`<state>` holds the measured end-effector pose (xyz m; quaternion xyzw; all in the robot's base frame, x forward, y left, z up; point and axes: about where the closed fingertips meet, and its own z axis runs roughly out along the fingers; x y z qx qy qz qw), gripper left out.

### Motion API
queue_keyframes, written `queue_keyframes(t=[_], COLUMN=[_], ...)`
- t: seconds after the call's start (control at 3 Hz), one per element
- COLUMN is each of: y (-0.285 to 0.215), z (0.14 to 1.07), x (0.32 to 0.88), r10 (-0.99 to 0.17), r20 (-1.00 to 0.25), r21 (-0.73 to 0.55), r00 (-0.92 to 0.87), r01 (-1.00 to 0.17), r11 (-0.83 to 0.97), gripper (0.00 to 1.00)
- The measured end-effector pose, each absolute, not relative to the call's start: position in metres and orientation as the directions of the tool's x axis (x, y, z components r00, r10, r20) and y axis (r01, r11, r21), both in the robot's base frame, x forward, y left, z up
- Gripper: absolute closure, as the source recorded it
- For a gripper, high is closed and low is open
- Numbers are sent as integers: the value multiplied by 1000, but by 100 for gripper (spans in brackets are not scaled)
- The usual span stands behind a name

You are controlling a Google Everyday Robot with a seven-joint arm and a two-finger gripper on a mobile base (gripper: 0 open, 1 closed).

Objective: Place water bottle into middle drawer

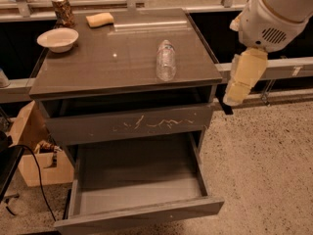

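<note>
**Lying 12-to-6, the bottle sat at the gripper's 9 o'clock**

Starting at the left of the cabinet top [88, 70], we found a white bowl [57, 38], a patterned can [62, 10] behind it at 12 o'clock, and a tan sponge [100, 19] just to the can's 3 o'clock. None of these belonged to the job, and all lay well apart from the bottle.

Right of centre on the same top, the water bottle [166, 60] lay on its side. Its long axis ran from 12 to 6 o'clock, cap to the far end and base toward the front edge. Nothing touched it.

Below, a drawer with pale scratches [146, 125] was shut. Under that, the middle drawer [139, 180] stood pulled out toward 6 o'clock, its grey inside bare, almost straight beneath the bottle.

At the far right, the gripper [234, 96] hung past the right edge of the top, pointing down and holding nothing. We could not tell whether it was released or clenched. From it the bottle lay toward 9 o'clock, clear across the corner of the top.

We judged that the coming move turned on this offset. The single arm would need to come in toward 9 o'clock and close across the bottle's short width, from 9 to 3 o'clock.
</note>
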<state>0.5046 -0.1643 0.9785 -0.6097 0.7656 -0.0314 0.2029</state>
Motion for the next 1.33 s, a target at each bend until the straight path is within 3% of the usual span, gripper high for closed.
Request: queue_keyframes(t=[0.67, 1.0, 1.33], y=[-148, -145, -147], z=[976, 975, 976], x=[559, 588, 604], r10=[-994, -950, -843], r20=[-98, 166, 369], r21=[-443, -477, -422], r00=[44, 265, 391], r01=[-897, -822, -738], r11=[4, -312, -527], gripper=[0, 0, 0])
